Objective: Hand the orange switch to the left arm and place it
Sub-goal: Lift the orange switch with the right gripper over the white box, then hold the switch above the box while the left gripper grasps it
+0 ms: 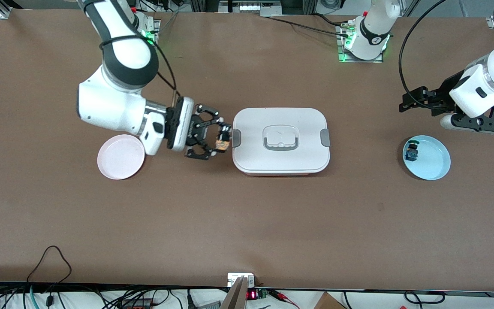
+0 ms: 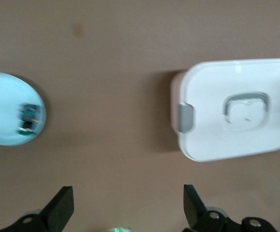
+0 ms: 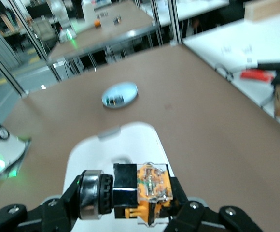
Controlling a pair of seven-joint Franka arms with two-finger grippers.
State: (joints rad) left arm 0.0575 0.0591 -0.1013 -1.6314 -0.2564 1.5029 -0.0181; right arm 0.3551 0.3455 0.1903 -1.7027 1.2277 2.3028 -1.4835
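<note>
My right gripper (image 1: 221,140) is shut on the orange switch (image 1: 222,143) and holds it in the air just off the box's (image 1: 281,161) grey side clip at the right arm's end. In the right wrist view the switch (image 3: 140,191) lies sideways between the jaws of the right gripper (image 3: 130,198), with the white box (image 3: 116,154) right under and past it. My left gripper (image 1: 405,103) is open and empty, over bare table beside the blue plate (image 1: 433,159). Its spread fingertips (image 2: 63,205) show in the left wrist view, with the box (image 2: 236,108) farther off.
The blue plate holds a small black switch with green-blue parts (image 1: 411,151); both show in the left wrist view, plate (image 2: 5,106) and switch (image 2: 28,118). A pink plate (image 1: 120,156) lies by the right arm's wrist. Cables run along the table's near edge.
</note>
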